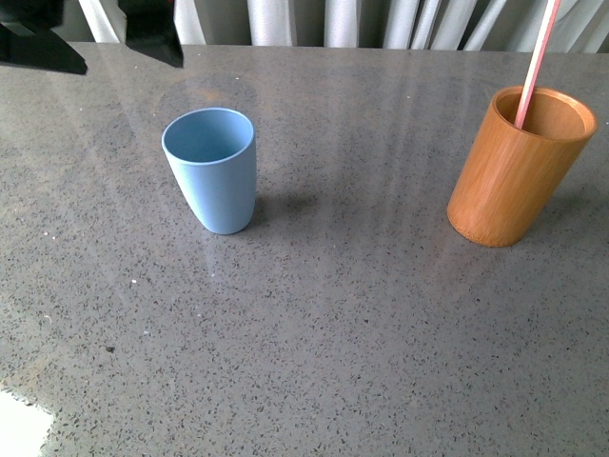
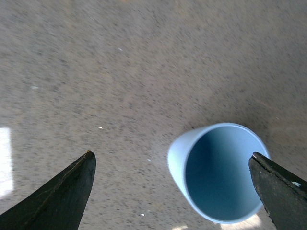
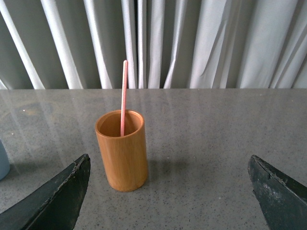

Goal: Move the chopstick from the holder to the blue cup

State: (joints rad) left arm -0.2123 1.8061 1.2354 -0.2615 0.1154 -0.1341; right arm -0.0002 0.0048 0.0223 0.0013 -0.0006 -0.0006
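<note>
Left fingers [image 2: 57, 191], right fingers [image 3: 53, 196] spread wide; chopstick [image 1: 538, 62] in holder [image 1: 514, 181], blue cup [image 1: 214, 176] apart.

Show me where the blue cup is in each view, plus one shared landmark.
Front view: the blue cup stands upright left of centre, apart from the holder.
Left wrist view: the cup is seen from above, under the open left gripper.
Right wrist view: only a sliver shows at the frame edge.
Shared landmark: the grey speckled table, in all three.

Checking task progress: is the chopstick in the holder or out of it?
In. The chopstick stands inside the holder, rising above its rim; the blue cup is empty.
</note>
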